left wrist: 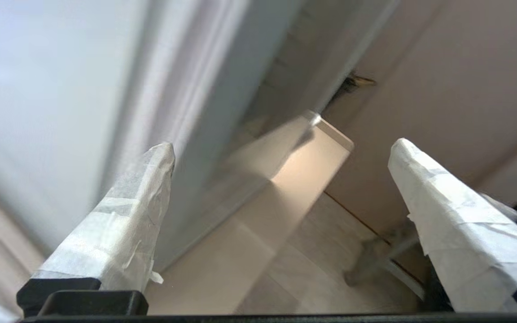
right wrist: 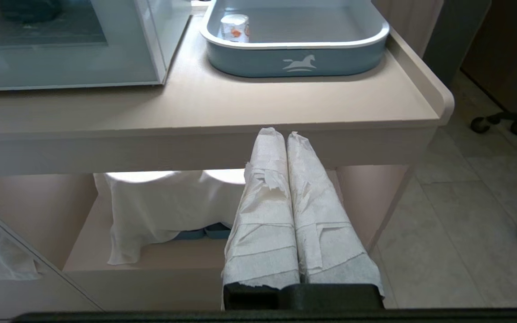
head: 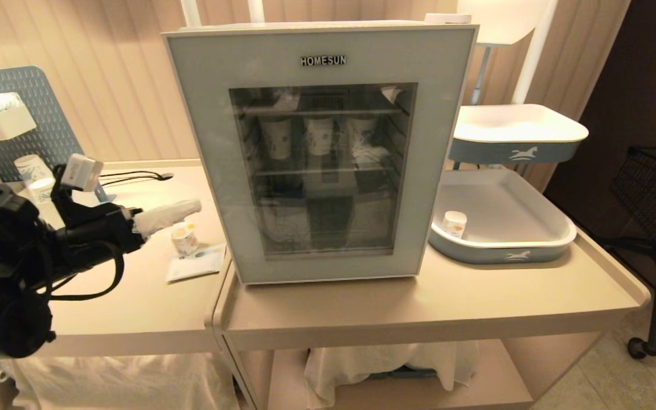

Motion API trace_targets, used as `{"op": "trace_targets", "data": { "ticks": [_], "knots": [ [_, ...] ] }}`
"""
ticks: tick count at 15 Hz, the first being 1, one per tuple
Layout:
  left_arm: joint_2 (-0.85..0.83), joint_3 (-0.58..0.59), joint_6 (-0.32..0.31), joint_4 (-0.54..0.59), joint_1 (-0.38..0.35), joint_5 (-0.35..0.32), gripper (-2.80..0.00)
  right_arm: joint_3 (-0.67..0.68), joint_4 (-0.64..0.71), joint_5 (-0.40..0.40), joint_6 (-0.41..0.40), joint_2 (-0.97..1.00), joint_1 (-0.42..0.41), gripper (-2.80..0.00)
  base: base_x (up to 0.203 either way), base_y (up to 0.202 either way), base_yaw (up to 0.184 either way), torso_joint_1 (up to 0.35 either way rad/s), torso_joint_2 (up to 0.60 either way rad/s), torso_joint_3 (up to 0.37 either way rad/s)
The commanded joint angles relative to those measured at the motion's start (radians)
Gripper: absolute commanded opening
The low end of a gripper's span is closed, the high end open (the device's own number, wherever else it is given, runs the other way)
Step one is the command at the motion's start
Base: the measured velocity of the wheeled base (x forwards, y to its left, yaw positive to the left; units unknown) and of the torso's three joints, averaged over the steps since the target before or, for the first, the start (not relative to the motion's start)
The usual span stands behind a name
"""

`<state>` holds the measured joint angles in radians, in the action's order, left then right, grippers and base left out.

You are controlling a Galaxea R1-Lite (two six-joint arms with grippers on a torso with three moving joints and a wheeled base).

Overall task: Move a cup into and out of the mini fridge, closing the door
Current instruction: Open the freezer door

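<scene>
Spreading wide, the left gripper (head: 183,212) is held at the frame's left, just above the cup (head: 184,238); the shut door (head: 322,154) lies rightward. The right gripper (right wrist: 286,143) is pressed together.

At the left edge of the head view, a bulky matte-black left arm (head: 15,250) is seen, looped by thin black cables and topped by a small pale-grey box-shaped module (head: 82,172). The left gripper (left wrist: 281,148) is formed of two tapered fingers (left wrist: 128,215) wrapped in wrinkled white tape on black bases. The right gripper (right wrist: 285,137) is fitted with identical white-taped fingers (right wrist: 263,215) above a black mount.
</scene>
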<state>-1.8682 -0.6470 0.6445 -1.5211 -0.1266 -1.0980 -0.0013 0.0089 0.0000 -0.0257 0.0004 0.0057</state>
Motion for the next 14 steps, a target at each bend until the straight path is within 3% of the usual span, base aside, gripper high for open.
{"op": "trace_targets", "data": {
  "ticks": [1,4,8,14],
  "knots": [
    [-0.009,-0.036,0.001,-0.009,-0.02,-0.001,0.0,0.0,0.0,0.0,0.0,0.001,0.0,-2.8,0.0,0.0,0.0,0.0,0.0,0.0],
    [-0.08,-0.122,0.0,-0.009,-0.004,0.007,0.0,0.0,0.0,0.0,0.0,0.001,0.0,-2.8,0.0,0.0,0.0,0.0,0.0,0.0],
    [-0.164,-0.217,0.001,-0.009,0.081,0.05,0.0,0.0,0.0,0.0,0.0,0.001,0.0,-2.8,0.0,0.0,0.0,0.0,0.0,0.0],
    [-0.221,-0.258,0.003,-0.009,0.104,0.058,0.0,0.0,0.0,0.0,0.0,0.001,0.0,-2.8,0.0,0.0,0.0,0.0,0.0,0.0]
  ]
}}
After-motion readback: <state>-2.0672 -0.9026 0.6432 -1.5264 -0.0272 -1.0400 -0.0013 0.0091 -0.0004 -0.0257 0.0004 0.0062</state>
